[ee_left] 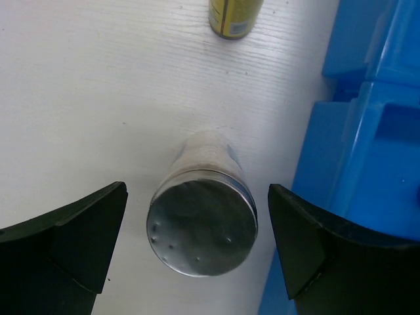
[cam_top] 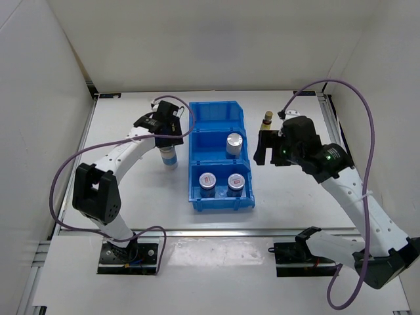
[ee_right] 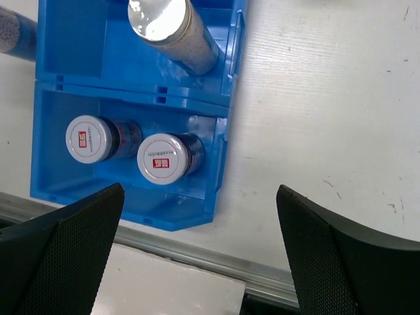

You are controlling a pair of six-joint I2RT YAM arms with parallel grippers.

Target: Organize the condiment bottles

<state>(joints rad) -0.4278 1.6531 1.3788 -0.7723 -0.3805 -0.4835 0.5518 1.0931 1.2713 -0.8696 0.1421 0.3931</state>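
Left gripper (ee_left: 197, 197) sits spread wide around the white-silver cylinder shaker (ee_left: 202, 236) beside the blue plastic bin (cam_top: 216, 105), so pinching and lifting looks next. Right gripper (ee_right: 200, 190) gapes too, empty.

Bin (ee_right: 98, 59) glossy blue plastic; cylinder bottle (ee_left: 202, 226) top dull metal; table (ee_left: 98, 98) matt, faintly grained.

My table (cam_top: 282, 203) is white, faintly scuffed. Plain white walls (cam_top: 197, 46) box it on three sides; metal rail (cam_top: 197, 231) along near edge.
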